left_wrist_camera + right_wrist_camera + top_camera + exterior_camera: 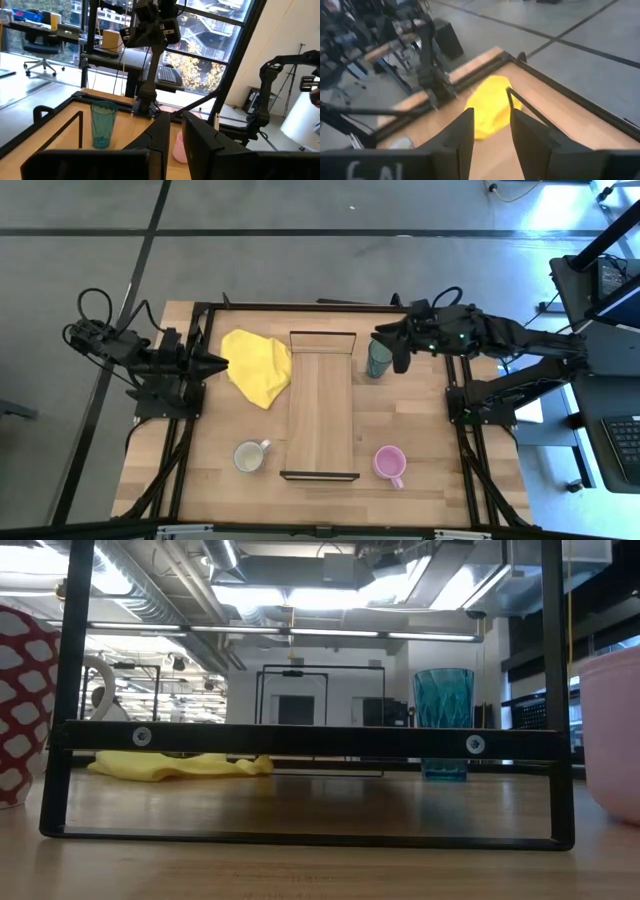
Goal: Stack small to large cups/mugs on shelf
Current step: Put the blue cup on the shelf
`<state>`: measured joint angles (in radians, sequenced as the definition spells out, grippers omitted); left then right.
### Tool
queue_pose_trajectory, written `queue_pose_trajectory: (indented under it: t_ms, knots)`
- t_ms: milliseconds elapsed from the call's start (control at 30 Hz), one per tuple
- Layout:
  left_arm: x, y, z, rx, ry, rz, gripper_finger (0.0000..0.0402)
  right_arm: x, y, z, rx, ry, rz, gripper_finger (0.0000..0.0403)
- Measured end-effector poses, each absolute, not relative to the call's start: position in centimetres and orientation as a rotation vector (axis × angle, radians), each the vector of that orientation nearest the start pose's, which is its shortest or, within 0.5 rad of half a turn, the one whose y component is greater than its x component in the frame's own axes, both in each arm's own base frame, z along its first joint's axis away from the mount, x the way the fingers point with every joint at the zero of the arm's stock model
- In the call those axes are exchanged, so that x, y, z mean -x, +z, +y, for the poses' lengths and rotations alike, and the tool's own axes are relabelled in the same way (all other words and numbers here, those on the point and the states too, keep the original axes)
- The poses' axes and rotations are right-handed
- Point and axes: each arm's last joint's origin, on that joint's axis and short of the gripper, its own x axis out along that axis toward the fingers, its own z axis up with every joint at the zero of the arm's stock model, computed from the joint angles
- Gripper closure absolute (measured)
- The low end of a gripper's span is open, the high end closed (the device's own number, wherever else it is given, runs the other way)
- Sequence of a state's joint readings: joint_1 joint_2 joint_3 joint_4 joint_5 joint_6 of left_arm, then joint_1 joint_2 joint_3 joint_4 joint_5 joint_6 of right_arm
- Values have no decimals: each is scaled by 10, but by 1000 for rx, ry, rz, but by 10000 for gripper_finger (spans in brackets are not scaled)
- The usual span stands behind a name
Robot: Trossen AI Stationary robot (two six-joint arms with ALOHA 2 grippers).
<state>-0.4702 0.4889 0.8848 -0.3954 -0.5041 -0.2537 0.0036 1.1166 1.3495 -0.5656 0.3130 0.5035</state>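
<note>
The shelf (321, 405) sits in the middle of the table (430, 420), running from the far edge toward the near one, and nothing is on it. All three cups are on the table itself. The teal glass (379, 358) stands upright just off the shelf's right side near the far end. The white mug (249, 456) is on the left of the shelf near its close end, handle pointing toward the shelf. The pink mug (388, 463) is on the right of that same end, handle pointing toward the near edge of the table. From the low view you can see the teal glass (444, 724) through the shelf frame (300, 738), with the pink mug (610, 730) big at the right edge.

The right gripper (384, 336) hangs by the far side of the teal glass, well above its rim, and its jaws are parted with nothing between them. The left gripper (218, 363) is parked at the left side of the table, tips closed down to a point, next to the yellow cloth (258, 363), holding nothing. The cloth lies crumpled between that gripper and the shelf's far left corner.
</note>
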Motion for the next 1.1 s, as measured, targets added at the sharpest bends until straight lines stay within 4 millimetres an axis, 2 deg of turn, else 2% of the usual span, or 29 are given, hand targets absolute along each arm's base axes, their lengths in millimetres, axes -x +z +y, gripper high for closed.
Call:
queue_pose_trajectory:
  t_ms: [167,233,300,400,600,733,867,967,1100]
  knots:
    - [-81,377,-25,265,43,-6,357,-237,422,-8,-287,-362,238,274]
    - [-82,378,-26,312,45,-13,357,-239,423,-16,-221,-418,282,274]
    - [-83,379,-25,372,66,-30,357,-233,431,-33,-188,-541,326,274]
    - [-83,381,-25,408,88,-55,357,-219,441,-67,-269,-714,443,274]
    - [-83,377,-25,379,97,-12,357,-205,441,-116,-401,-865,699,274]
    - [-83,369,-25,344,109,58,357,-203,416,-145,-521,-921,906,274]
    - [-82,361,-24,356,129,135,357,-208,383,-163,-686,-866,1078,274]
    - [-81,355,-24,376,139,188,357,-215,365,-168,-734,-829,1149,274]
    - [-79,348,-24,392,127,261,357,-221,352,-166,-731,-812,1204,272]
